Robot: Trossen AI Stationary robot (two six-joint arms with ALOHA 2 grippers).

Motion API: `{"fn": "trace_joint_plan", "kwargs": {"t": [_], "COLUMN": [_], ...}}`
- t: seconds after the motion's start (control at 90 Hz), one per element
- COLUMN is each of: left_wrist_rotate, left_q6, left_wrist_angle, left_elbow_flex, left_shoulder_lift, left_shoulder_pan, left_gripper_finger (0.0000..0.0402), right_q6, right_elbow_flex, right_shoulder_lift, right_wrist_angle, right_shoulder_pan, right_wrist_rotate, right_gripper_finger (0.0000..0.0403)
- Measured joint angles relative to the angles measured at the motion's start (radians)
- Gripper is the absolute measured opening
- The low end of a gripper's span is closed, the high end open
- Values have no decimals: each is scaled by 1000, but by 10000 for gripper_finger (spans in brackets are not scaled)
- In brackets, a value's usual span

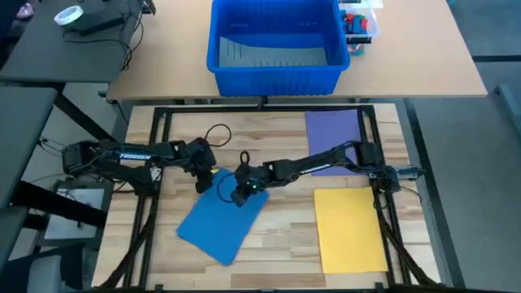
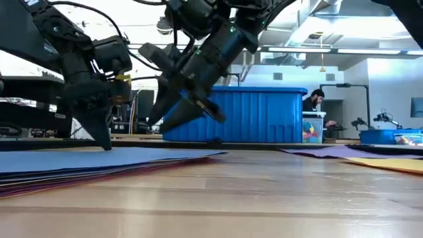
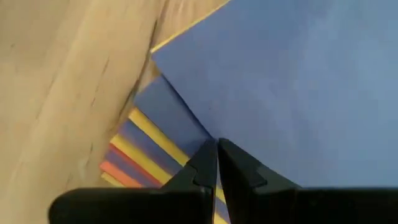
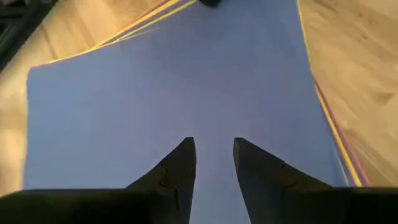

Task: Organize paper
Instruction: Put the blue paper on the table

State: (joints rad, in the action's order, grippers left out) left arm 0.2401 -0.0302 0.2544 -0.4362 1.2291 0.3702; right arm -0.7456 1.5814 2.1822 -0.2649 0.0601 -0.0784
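Wooden bench [image 1: 277, 244] carrying paper in three spots. Fanned stack with blue top sheet [image 1: 221, 218] near front-left part of bench, tilted askew; yellow, orange and more blue edges peeking out beneath at one corner in left wrist view [image 3: 134, 155]. Purple sheet [image 1: 332, 130] flat near back-right, partly under right arm. Yellow sheet [image 1: 348, 228] flat at front-right, close to right edge, apart from purple one.

Left gripper [image 1: 203, 181] down at stack's back corner, fingers pressed together, tips [image 3: 205, 163] meeting right at edge of blue top sheet; can't tell if anything pinched between. Tip touching stack in low view [image 2: 106, 142].

Right gripper [image 1: 238, 195] over stack's back edge, raised clear of paper in low view [image 2: 182, 112], fingers [image 4: 180, 163] parted, nothing between, blue sheet [image 4: 168, 93] below.

Blue bin [image 1: 275, 45] on separate table beyond back edge of bench.
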Motion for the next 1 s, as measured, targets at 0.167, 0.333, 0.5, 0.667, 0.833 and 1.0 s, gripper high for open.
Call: {"fn": "trace_joint_plan", "kwargs": {"t": [0.167, 0.333, 0.5, 0.667, 0.833, 1.0], "left_wrist_rotate": [1, 12, 17, 19, -8, -31], "left_q6": [26, 31, 61, 70, 48, -9], "left_wrist_angle": [-22, -36, -40, -44, -16, 61], "left_elbow_flex": [-2, -5, -6, -6, -23, -97], "left_shoulder_lift": [48, 112, 152, 157, 118, 23], "left_shoulder_pan": [0, 0, 1, 10, 17, 4], "left_gripper_finger": [0, 0, 0, 0, 0, 0], "right_q6": [37, 40, 43, 43, 43, 39], "right_elbow_flex": [3, 1, 5, 30, 106, 175], "right_shoulder_lift": [19, 18, -1, -6, -1, -43], "right_wrist_angle": [-43, -180, -382, -556, -634, -682], "right_shoulder_pan": [1, 8, 35, 63, 72, 71], "right_wrist_rotate": [-16, -11, -1, 11, 21, 15], "right_gripper_finger": [102, 102, 102, 102, 102, 102]}}
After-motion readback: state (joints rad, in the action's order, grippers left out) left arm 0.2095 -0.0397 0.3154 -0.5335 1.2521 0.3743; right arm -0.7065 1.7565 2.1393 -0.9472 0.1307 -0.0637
